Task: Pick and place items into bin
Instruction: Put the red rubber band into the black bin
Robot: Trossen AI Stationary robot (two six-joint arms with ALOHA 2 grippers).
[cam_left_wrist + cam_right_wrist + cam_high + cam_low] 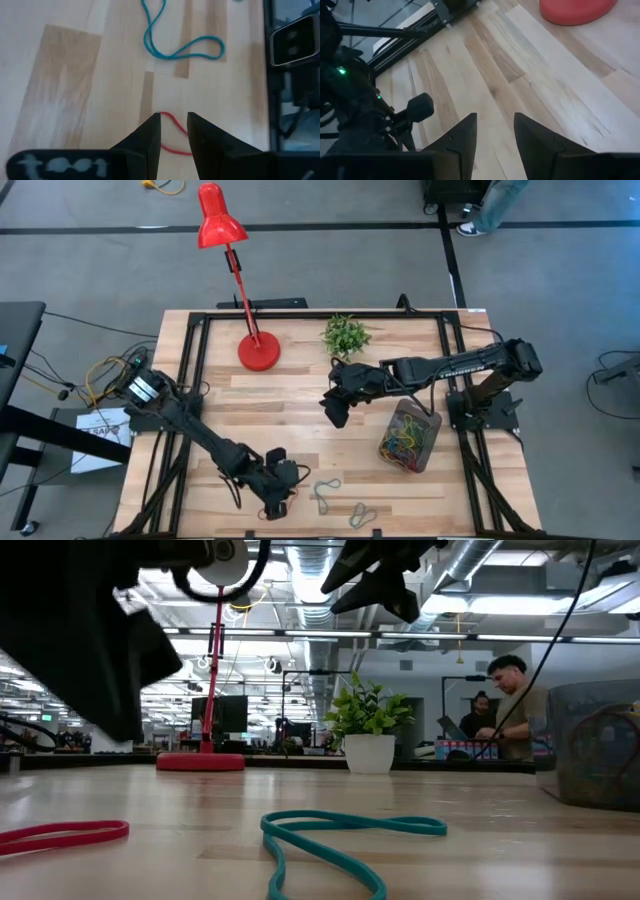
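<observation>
- My left gripper (174,125) is low over the near edge of the tabletop (300,395); its fingers (150,137) stand parted by a narrow gap with a red band (172,132) lying between the tips. From the wrist view I cannot tell whether they touch it; it looks ungrasped, flat on the wood.
- A teal band (172,42) lies just ahead of that gripper, twisted into a loop; in the low view it sits beside the red one.
- One more pale loop rests on the tabletop to the right of the left gripper.
- My right gripper (495,132) hangs above the middle of the tabletop, fingers released and holding nothing, bare wood below.
- The bin (410,436) sits on the right side, near the right arm's base, with a tangle of coloured bands inside.
</observation>
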